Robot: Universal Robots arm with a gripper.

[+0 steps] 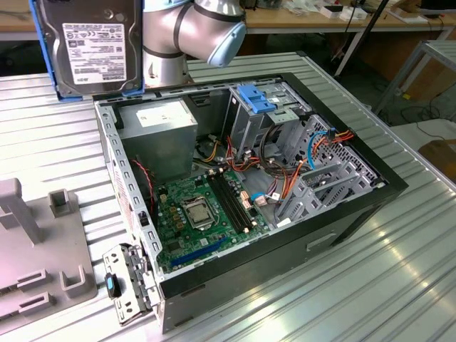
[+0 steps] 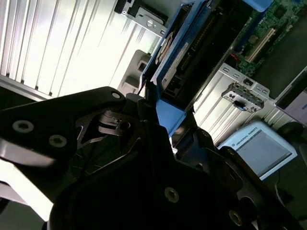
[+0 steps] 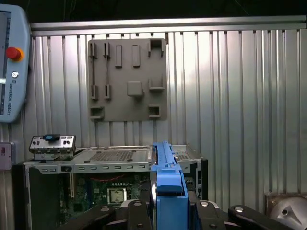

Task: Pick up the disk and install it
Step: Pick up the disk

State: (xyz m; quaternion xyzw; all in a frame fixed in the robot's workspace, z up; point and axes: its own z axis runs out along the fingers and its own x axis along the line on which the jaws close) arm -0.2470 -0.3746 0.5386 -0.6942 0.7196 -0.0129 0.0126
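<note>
While the computer case [image 1: 249, 185] lies open on the ribbed metal table [image 1: 399, 278], the disk [image 1: 92, 46] hangs upright in the air at the exterior view's far left, clear of the case. In the first wrist view the gripper [image 3: 169, 215] pinches the disk's blue carrier rail [image 3: 168, 177] between its jaws.

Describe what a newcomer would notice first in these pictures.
The flat grey-metal disk in its blue plastic carrier hangs at the exterior view's upper left, clamped in the black hand. At centre, the open black computer case lies on the ribbed metal table, its green motherboard exposed.
</note>
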